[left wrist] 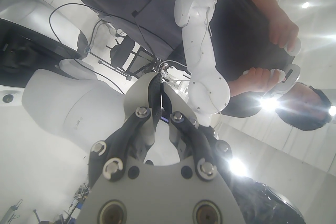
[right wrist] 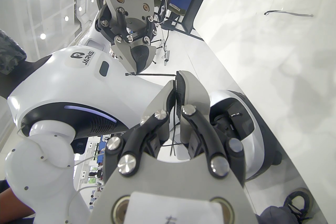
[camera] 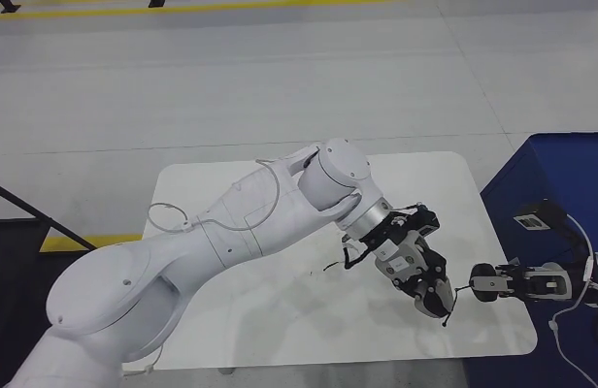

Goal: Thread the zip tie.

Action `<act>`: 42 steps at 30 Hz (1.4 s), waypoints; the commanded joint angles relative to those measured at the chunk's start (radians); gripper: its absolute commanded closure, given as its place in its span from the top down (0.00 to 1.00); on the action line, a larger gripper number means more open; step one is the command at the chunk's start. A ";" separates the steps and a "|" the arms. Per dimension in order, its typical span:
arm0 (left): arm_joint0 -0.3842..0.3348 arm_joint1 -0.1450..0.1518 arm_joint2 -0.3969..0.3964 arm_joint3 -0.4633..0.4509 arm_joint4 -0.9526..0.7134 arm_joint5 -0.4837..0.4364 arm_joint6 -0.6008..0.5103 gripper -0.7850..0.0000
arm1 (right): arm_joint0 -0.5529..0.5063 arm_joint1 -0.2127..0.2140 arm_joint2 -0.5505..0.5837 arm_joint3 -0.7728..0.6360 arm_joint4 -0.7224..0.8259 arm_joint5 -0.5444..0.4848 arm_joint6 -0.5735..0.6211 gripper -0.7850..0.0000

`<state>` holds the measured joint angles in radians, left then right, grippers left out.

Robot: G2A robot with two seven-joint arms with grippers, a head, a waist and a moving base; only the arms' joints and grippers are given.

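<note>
Black zip tie (right wrist: 155, 74) runs sharply bent between left fingers (right wrist: 139, 57) and right fingers (right wrist: 193, 89), both pinched closed on it; seemingly unlooped, threading not yet done.

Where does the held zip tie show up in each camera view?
Top view: zip tie bridges the gap between left gripper and right gripper.
Left wrist view: zip tie is a thin dark strip pinched in that gripper.
Right wrist view: zip tie stretches between both grippers' tips.
Shared landmark: the left gripper's tip.
</note>
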<state>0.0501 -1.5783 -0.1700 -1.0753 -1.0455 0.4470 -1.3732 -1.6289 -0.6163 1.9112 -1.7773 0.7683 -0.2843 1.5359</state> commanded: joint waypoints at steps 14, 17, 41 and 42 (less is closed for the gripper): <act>0.011 0.004 0.000 -0.012 0.015 0.000 0.000 0.00 | 0.000 0.000 0.000 0.000 0.000 0.000 0.000 0.00; 0.010 0.002 0.000 -0.006 0.015 -0.003 -0.003 0.00 | 0.000 0.000 0.000 0.000 0.000 0.000 0.000 0.00; 0.004 -0.014 0.000 0.022 0.035 -0.038 -0.038 0.00 | 0.000 0.000 0.000 0.000 0.000 0.000 0.000 0.00; 0.005 -0.015 0.000 0.023 0.033 -0.039 -0.039 0.00 | 0.000 0.000 0.000 0.000 0.000 0.000 0.000 0.00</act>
<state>0.0537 -1.5927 -0.1700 -1.0543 -1.0093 0.4093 -1.4110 -1.6289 -0.6163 1.9112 -1.7773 0.7683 -0.2843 1.5359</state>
